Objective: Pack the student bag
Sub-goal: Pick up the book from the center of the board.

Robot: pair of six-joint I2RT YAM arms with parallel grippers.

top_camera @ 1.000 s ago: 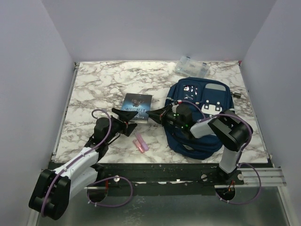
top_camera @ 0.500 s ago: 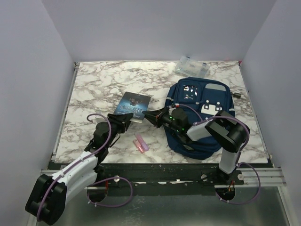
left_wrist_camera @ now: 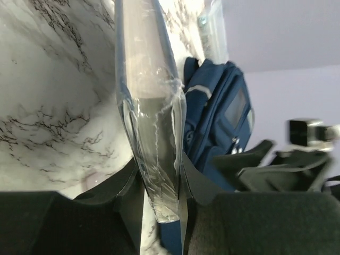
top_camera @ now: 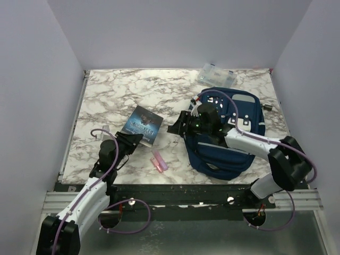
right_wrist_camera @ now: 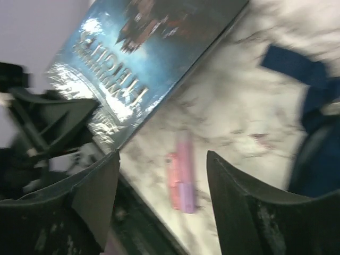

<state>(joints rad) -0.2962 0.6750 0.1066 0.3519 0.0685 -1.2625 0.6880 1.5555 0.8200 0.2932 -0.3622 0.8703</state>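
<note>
- Two grippers are in play: the left gripper [left_wrist_camera: 159, 167] pinches the wrapped book [top_camera: 143, 123] by its near edge.
- The right gripper [right_wrist_camera: 162, 159] hangs spread and empty over the table [top_camera: 106, 101], between book and bag [top_camera: 220, 162].
- The bag lies front up on the table's right side, partly under the right arm.
- It is soft fabric and will probably sag and slide.
- A strap or the opening's rim looks the best hold, not a flat panel.
</note>
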